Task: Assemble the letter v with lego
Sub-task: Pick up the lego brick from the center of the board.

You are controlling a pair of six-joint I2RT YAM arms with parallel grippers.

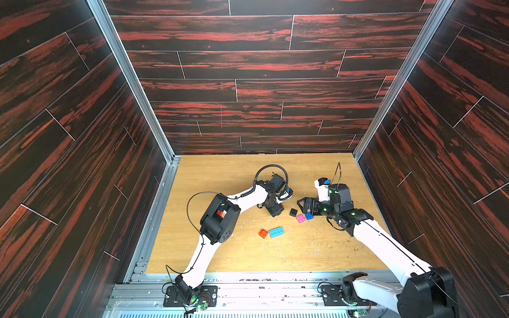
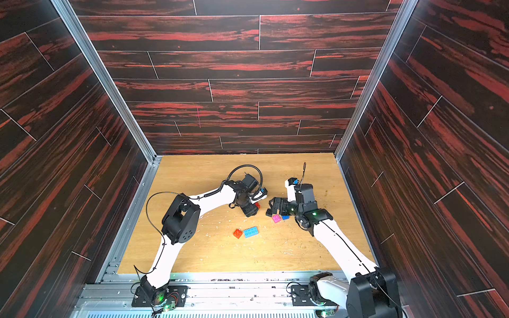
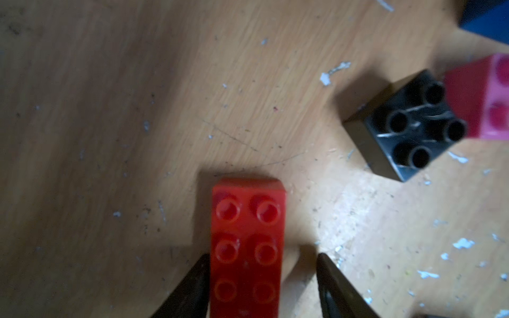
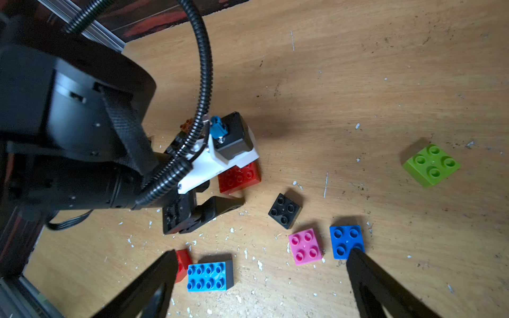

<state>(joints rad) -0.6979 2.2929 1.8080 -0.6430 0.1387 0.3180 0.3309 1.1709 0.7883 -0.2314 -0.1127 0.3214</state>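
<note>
A long red lego brick (image 3: 246,242) lies flat on the wooden table (image 1: 220,179) between the fingers of my left gripper (image 3: 263,257). One finger (image 3: 192,286) touches its side; the other stands a little off it, so the gripper is open. My right gripper (image 4: 263,252) hangs wide open above the table with nothing in it, over a pink brick (image 4: 305,246) and a blue one (image 4: 346,241). A black brick (image 4: 285,210) sits between the two grippers. In both top views a small red brick (image 1: 263,233) and a light blue long brick (image 1: 276,232) lie together nearer the front.
A green brick (image 4: 431,165) lies alone, away from the others. An orange-brown brick (image 4: 186,125) peeks out behind the left arm's cable. White flecks are scattered over the table. Dark panelled walls (image 1: 82,165) close in three sides.
</note>
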